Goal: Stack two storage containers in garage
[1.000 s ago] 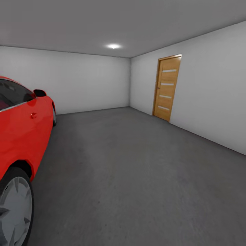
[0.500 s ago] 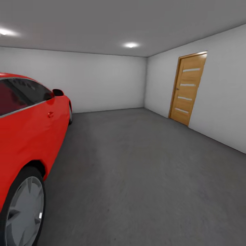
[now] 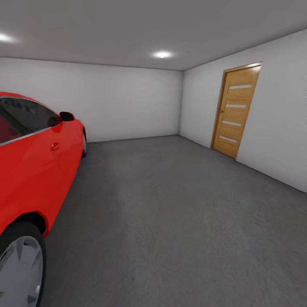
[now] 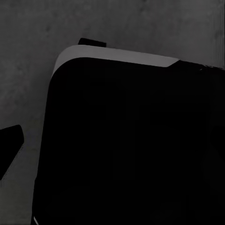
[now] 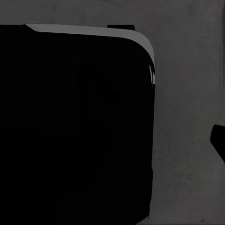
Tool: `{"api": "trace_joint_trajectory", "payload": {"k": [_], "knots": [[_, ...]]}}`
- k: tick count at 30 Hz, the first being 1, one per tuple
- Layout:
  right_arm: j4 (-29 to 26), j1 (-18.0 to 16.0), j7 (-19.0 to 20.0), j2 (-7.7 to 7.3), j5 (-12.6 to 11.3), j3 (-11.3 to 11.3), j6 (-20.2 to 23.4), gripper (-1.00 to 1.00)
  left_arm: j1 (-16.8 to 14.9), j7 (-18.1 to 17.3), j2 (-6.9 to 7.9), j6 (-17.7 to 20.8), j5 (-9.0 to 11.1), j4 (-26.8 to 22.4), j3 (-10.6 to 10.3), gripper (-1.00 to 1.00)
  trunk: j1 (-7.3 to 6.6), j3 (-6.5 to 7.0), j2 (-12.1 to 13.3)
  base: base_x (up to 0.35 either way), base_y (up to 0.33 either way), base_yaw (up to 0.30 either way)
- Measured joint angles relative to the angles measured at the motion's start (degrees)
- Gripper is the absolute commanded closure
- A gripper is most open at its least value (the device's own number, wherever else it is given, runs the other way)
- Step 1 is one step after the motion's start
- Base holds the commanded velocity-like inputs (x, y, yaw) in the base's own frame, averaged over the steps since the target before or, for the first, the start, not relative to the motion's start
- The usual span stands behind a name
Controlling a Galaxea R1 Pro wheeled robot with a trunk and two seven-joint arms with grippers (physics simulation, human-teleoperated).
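Note:
I am in the garage, with pale grey walls [image 3: 128,102] and a dark grey concrete floor [image 3: 170,204] stretching ahead. The two storage containers are out of view. In the left wrist view a big black rounded body of the robot [image 4: 131,150] hangs over the speckled floor [image 4: 28,56], and a dark tip [image 4: 9,147] pokes in at the edge. The right wrist view has the same black body [image 5: 75,122] over the floor [image 5: 187,93], with a dark tip [image 5: 219,140] at the edge. Whether either gripper is open or shut cannot be told.
A red car [image 3: 34,170] stands along the left side, its wheel [image 3: 19,273] close to me. A narrow wooden door [image 3: 236,111] with pale horizontal strips is set in the right wall. Open floor runs between the car and that wall up to the far wall.
The whole picture has shifted: door and car sit further right than a second ago, so the camera has turned left. Nothing in the room itself has moved.

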Motion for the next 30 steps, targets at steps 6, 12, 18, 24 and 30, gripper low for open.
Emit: {"api": "trace_joint_trajectory", "payload": {"k": [6, 12, 18, 24, 30], "knots": [[0.0, 0.0, 0.0, 0.00, 0.0, 0.0, 0.0, -1.00, 0.0, 0.0, 0.00, 0.0, 0.0, 0.0, 0.0, -1.00, 0.00, 0.00, 0.0, 0.324, 0.000, -0.233], [0.0, 0.0, 0.0, 0.00, 0.1, 0.0, 0.0, -1.00, 0.0, 0.0, 0.00, 0.0, 0.0, 0.0, 0.0, -1.00, 0.00, 0.00, 0.0, 0.324, 0.000, -0.244], [0.0, 0.0, 0.0, 0.00, 0.1, 0.0, 0.0, -1.00, 0.0, 0.0, 0.02, 0.0, 0.0, 0.0, 0.0, -1.00, 0.00, 0.00, 0.0, 0.324, 0.000, -0.245], [0.0, 0.0, 0.0, 0.00, 0.1, 0.0, 0.0, -1.00, 0.0, 0.0, 0.04, 0.0, 0.0, 0.0, 0.0, -1.00, 0.00, 0.00, 0.0, 0.324, 0.000, -0.245], [0.0, 0.0, 0.0, -0.01, 0.1, 0.0, 0.0, -1.00, 0.0, 0.0, 0.02, 0.0, 0.0, 0.0, 0.0, -1.00, 0.00, 0.00, 0.0, 0.324, 0.000, -0.228]]}}
